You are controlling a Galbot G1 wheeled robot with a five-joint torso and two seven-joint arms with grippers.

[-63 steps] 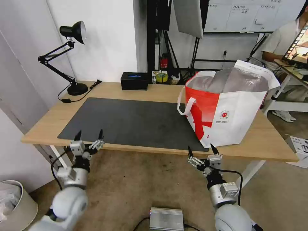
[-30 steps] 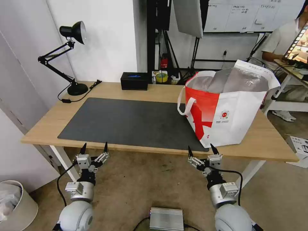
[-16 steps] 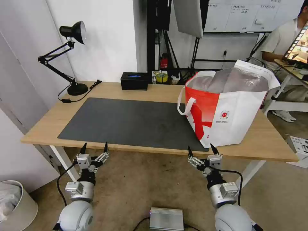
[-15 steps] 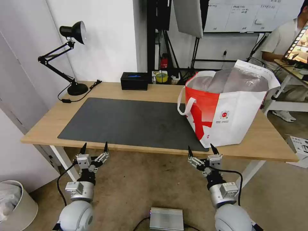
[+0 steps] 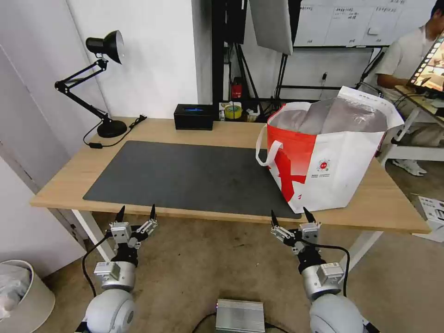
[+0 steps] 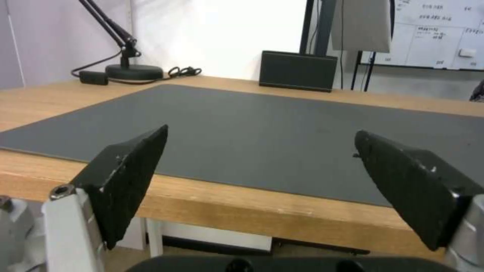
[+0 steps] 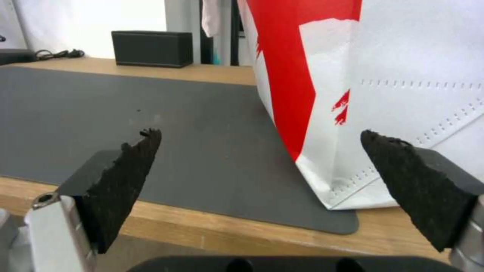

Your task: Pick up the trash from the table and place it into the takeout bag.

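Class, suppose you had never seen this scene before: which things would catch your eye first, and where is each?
The red and white takeout bag stands open at the right end of the table, partly on the dark grey mat. Below the near edge, the left gripper and right gripper hang open.

Bright, even light fills the room; shadows on the desk (image 5: 231, 134) are soft and faint. The head view bows straight lines toward its edges. In both wrist views the near fingers (image 6: 126, 177) look soft, and the wall behind glares white
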